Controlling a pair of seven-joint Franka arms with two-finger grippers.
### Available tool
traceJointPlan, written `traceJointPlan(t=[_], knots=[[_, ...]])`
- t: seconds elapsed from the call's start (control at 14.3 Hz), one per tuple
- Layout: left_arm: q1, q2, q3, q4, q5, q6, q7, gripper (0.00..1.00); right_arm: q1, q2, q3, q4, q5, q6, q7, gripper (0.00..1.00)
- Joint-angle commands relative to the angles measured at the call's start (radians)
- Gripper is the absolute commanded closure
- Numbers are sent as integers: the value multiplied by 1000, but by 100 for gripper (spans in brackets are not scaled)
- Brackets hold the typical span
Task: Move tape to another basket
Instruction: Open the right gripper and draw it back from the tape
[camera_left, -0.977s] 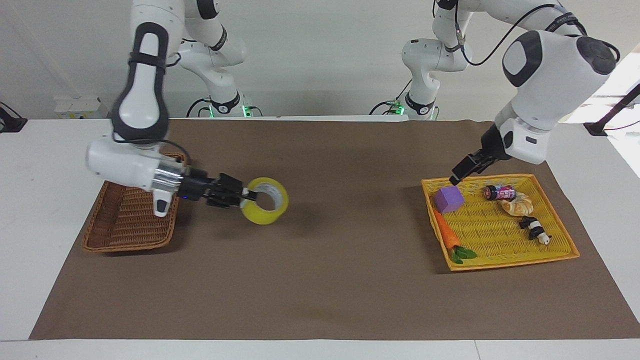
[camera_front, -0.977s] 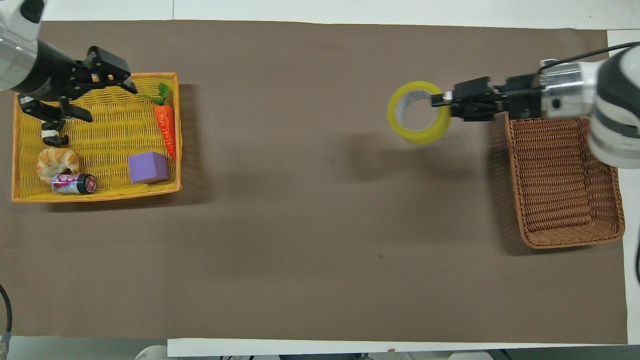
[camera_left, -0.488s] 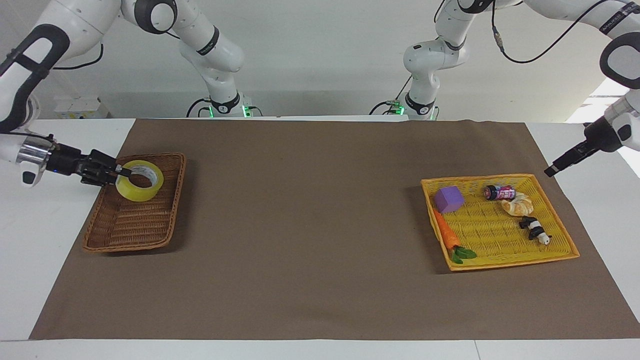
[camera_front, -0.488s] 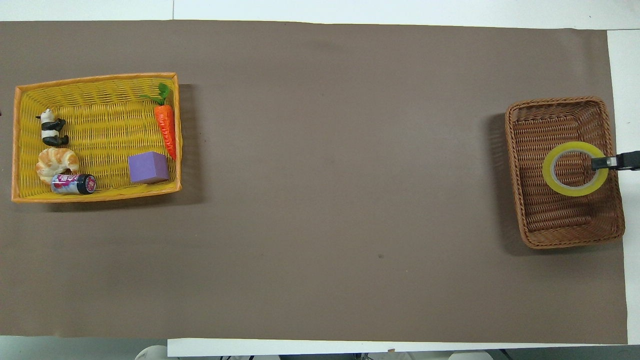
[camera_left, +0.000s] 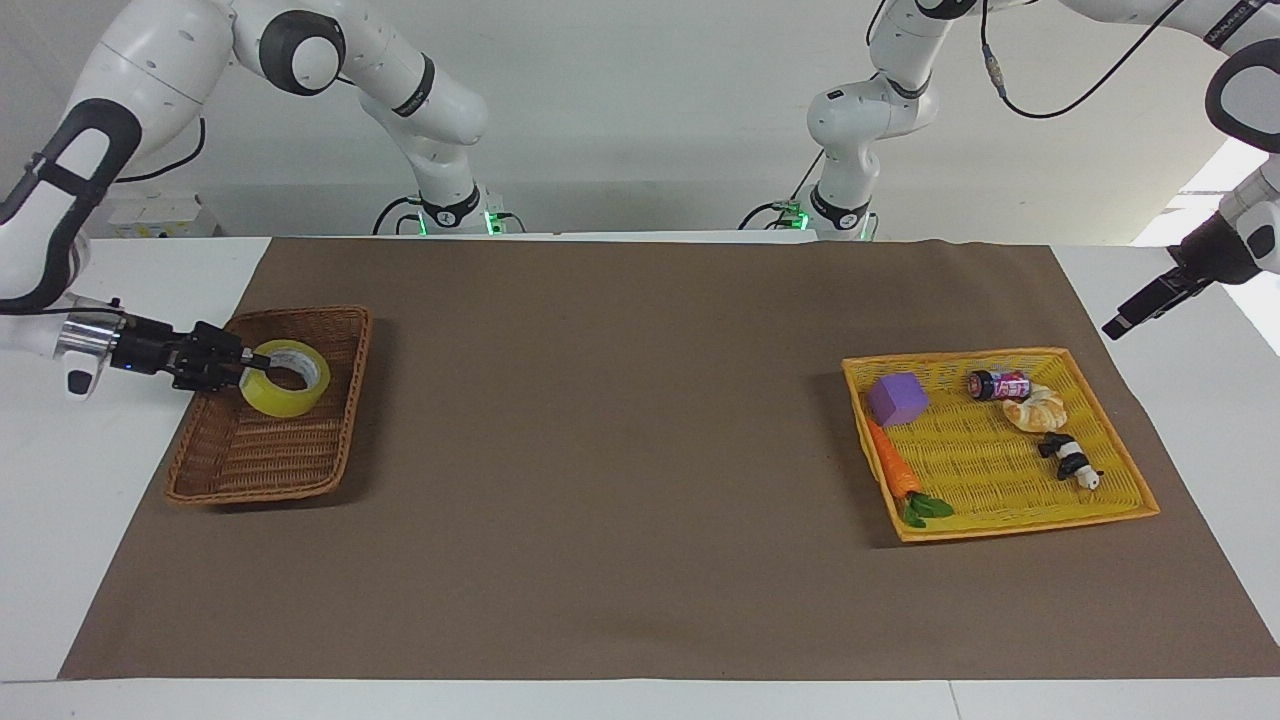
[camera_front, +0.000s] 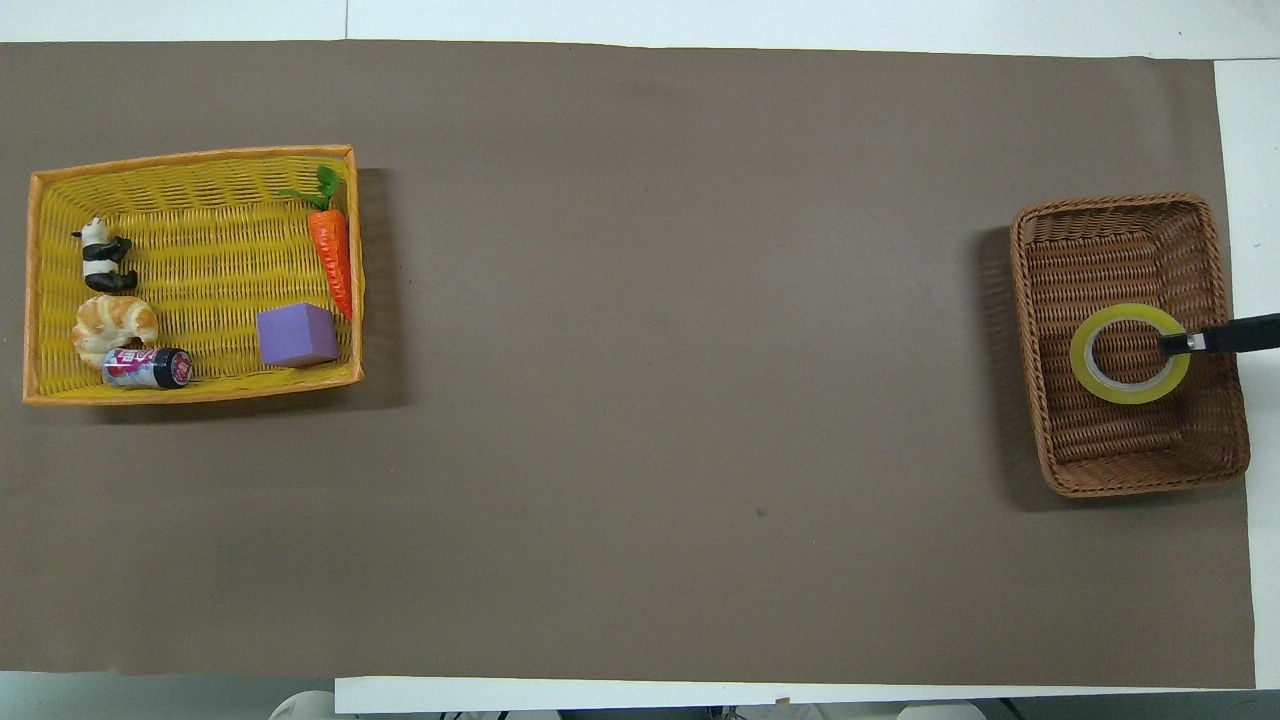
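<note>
The round yellow tape roll (camera_left: 285, 377) has dropped lower into the brown woven wicker basket (camera_left: 336, 452). The right gripper (camera_left: 255, 363) holds its rim at 3 o'clock. The left gripper (camera_left: 1113, 329) waits off the desk, empty, whether open or closed unclear. Letting go tilted could roll it.

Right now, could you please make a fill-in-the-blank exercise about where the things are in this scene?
1. The right hand grips the translucent yellow roll of tape over the brown woven wicker ____.
2. The purple cube lies in the bright ____ woven tray.
3. The orange toy carrot lies beside the purple ____.

Missing words: basket; yellow; cube
</note>
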Motion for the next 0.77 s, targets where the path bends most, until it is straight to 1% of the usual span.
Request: traceJointPlan(t=[0.0,0.07,0.14,0.21,0.28,0.42,0.49,0.56,0.7], knots=[[-91,-45,-8,28,114,-93,2,0,-7,5,15,-19,-9,20,-40,96],[-114,-71,-8,23,125,-99,4,0,-6,4,15,-13,-11,25,-40,68],[-127,-81,-8,23,125,-101,7,0,-3,4,15,-12,-9,42,-40,9],[-128,-90,-8,23,127,-103,14,0,-2,2,15,-13,-11,69,-40,0],[-137,-104,-12,23,128,-104,24,0,4,-5,15,-12,-20,80,-37,0],[-138,-124,-31,22,174,-110,86,0,42,-33,13,-7,-28,85,-30,0],[-133,-128,-38,23,179,-113,111,0,65,-56,10,-6,-52,117,-20,0],[-130,-135,-41,23,178,-112,123,0,89,-91,10,-7,-114,166,2,0],[-128,-141,-41,26,170,-116,123,0,164,-191,13,-6,-291,270,43,0]])
